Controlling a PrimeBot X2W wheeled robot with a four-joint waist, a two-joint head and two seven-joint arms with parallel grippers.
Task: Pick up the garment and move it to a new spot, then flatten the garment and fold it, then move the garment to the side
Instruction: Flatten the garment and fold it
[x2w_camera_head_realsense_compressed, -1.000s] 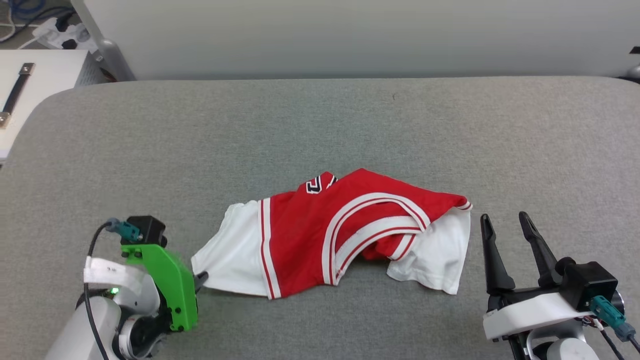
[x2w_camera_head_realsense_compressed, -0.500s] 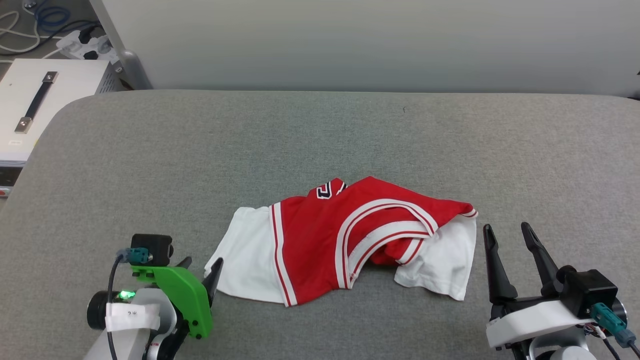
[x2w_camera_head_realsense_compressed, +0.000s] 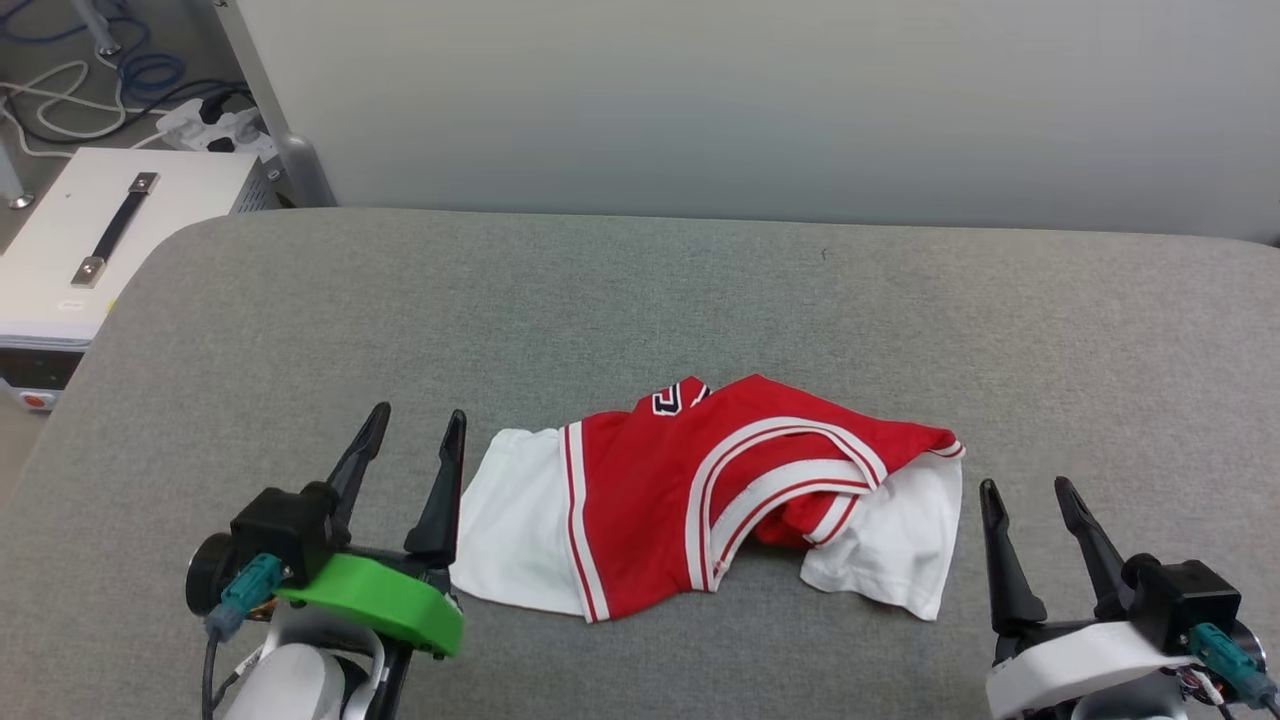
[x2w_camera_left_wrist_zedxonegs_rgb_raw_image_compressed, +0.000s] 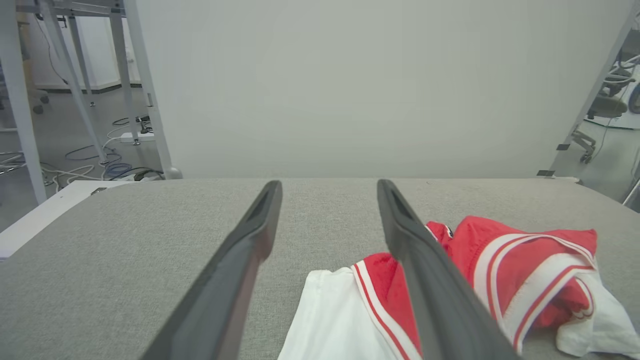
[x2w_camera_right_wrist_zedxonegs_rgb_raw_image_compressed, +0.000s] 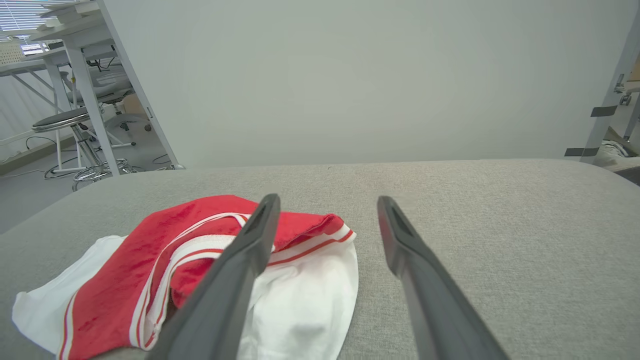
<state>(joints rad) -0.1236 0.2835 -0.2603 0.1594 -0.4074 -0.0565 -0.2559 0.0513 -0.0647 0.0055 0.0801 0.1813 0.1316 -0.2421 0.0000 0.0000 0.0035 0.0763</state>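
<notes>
Garment (x2w_camera_head_realsense_compressed: 650, 500) is lying crumpled at near-centre of the grey padded surface (x2w_camera_head_realsense_compressed: 640, 300). Left gripper (x2w_camera_head_realsense_compressed: 419, 412) and right gripper (x2w_camera_head_realsense_compressed: 1025, 484) are flanking it, fingers spread wide and gripping nothing, probably lining up on the sleeves for flattening

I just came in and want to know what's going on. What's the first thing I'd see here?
The bright red and white garment, lying crumpled in the middle of the grey table. Next, the two grippers near its ends, both open with long dark fingers: the left gripper, with its green part, and the right gripper.
</notes>
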